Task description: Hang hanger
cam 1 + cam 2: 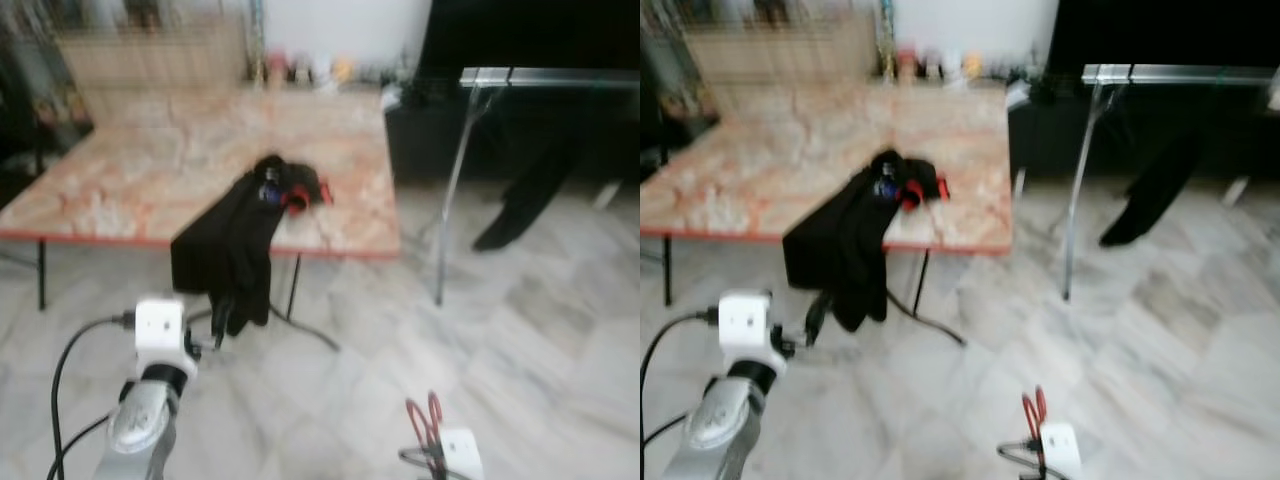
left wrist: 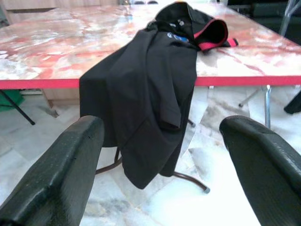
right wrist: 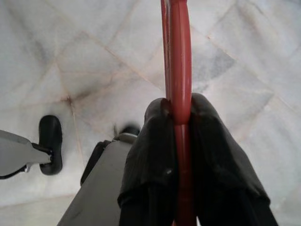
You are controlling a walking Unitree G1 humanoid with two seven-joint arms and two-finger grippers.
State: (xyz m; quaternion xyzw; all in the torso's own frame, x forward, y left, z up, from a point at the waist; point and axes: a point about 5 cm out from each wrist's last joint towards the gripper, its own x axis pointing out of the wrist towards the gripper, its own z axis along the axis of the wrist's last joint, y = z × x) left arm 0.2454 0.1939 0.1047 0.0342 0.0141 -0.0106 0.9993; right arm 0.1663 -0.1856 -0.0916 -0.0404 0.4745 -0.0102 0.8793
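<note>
Two grippers in play here: the right gripper (image 3: 181,122) has its jaws clamped tight on the red hanger (image 3: 178,56), carried low over the marble floor (image 1: 520,340), while the left gripper (image 2: 160,155) has its jaws spread wide, holding nothing, and looks straight at the black jacket (image 1: 235,245) that drapes over the near edge of the tabletop (image 1: 140,170) with its red-lined collar lying on top. A metal rail (image 1: 550,76) stands off to the robot's right, a dark garment beside it, and that looks the likely place to hang. The blur suggests walking, so the key is a firm pinch; let the hanger neither twist nor slip, and lift it well clear before bringing its hook to the bar.
</note>
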